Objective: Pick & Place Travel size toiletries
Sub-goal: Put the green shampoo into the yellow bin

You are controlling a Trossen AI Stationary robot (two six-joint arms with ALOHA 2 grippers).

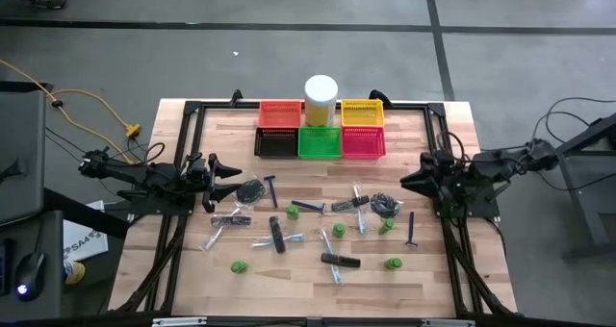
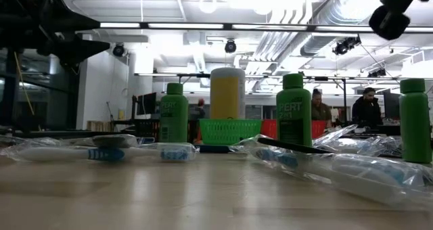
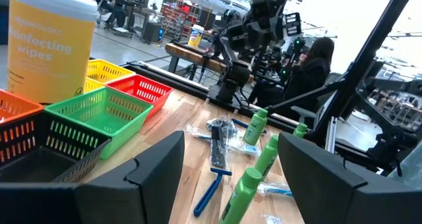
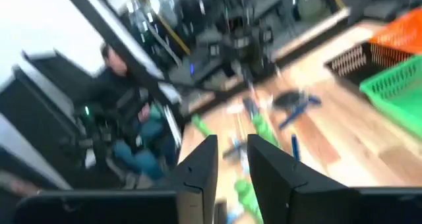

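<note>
Currently both tools empty: left tool [image 1: 229, 168] wide open, right tool [image 1: 409, 180] narrowly open; green bottles [image 2: 174, 113] upright.

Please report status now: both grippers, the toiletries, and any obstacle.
Left gripper and right gripper open, empty, at table edges. Toiletries scattered on table, none in baskets. Nothing in the way.

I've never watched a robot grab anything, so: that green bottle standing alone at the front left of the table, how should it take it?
Probably from straight above, closing on the sides of the green bottle just below its cap. It stands upright, round and narrow, with bare wood around it. The left gripper, open, is nearer than the right gripper.
</note>
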